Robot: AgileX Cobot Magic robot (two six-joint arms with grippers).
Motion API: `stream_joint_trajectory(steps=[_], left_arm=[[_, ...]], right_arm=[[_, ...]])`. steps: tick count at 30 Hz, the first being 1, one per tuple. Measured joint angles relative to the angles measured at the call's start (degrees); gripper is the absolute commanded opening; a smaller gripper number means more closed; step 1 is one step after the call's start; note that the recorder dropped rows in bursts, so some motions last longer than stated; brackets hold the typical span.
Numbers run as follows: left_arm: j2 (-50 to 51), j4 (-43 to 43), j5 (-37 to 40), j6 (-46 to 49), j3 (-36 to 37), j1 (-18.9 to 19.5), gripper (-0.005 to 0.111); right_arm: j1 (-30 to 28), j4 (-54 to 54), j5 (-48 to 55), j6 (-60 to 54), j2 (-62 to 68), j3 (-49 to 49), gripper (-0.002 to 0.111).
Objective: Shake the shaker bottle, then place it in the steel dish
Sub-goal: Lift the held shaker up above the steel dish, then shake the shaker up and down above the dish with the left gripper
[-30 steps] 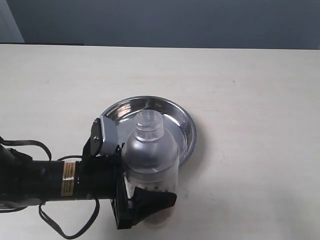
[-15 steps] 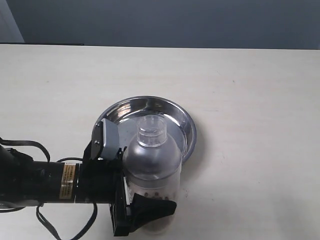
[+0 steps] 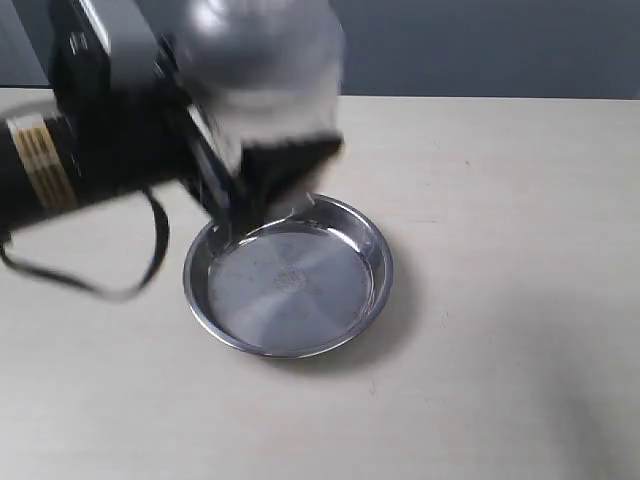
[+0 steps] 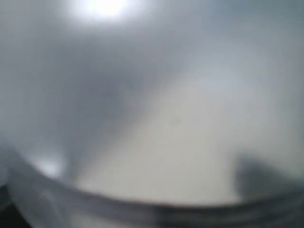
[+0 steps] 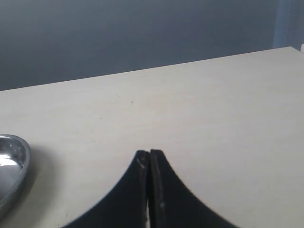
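Although motion blur smears most of it, the shaker bottle (image 3: 262, 70) shows as a pale grey-white shape held up in the air between the fingers of the left gripper (image 3: 268, 168), clear of the table (image 3: 500, 200) and touching nothing else. Its long axis seems to run roughly upward out of the gripper, with the broad body rising above the dark fingers, but the blur hides the cap and I cannot tell which end points where or how far it tilts. One black finger (image 3: 300, 152) crosses the lower part of the bottle, so the jaws stand as wide as the body and clamp it. The left arm (image 3: 60, 160) comes in nearly level from the side, its thick black forearm with a yellow label ending at the wrist just behind the bottle, and a loose black cable (image 3: 130, 280) sags beneath it. The steel dish (image 3: 372, 262) sits flat on the table below the left gripper, well apart from the bottle, with nothing in it. The left wrist view is a blur of grey with only a curved clear edge close to the lens. The right gripper (image 5: 149, 159) hovers low over the table, its two black fingers pressed together with nothing between them, and only the rim of the dish shows near it.
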Motion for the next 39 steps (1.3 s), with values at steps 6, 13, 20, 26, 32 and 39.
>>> stream_joint_trajectory(steps=[6,13,20,26,32,39], left_arm=[[4.5,-16.0,13.9,4.1,-0.2,-1.5,0.0],[0.9,-16.3,22.9,4.3,-6.6,-3.5,0.0],[7.4,-18.7,22.2,0.9,-2.1,-4.8,0.0],[2.9,-17.5,20.2,-0.7,-4.6,-6.0,0.0],[11.2,-14.8,21.1,-5.7,0.0,-7.0,0.0],[9.8,-13.6,14.2,-7.1,-1.7,-7.2,0.0]], right_arm=[[0.0,0.0,0.0,0.0,0.0,0.0,-0.001],[0.0,0.0,0.0,0.0,0.0,0.0,-0.001],[0.0,0.0,0.0,0.0,0.0,0.0,-0.001],[0.0,0.0,0.0,0.0,0.0,0.0,-0.001],[0.0,0.0,0.0,0.0,0.0,0.0,-0.001],[0.0,0.0,0.0,0.0,0.0,0.0,-0.001]])
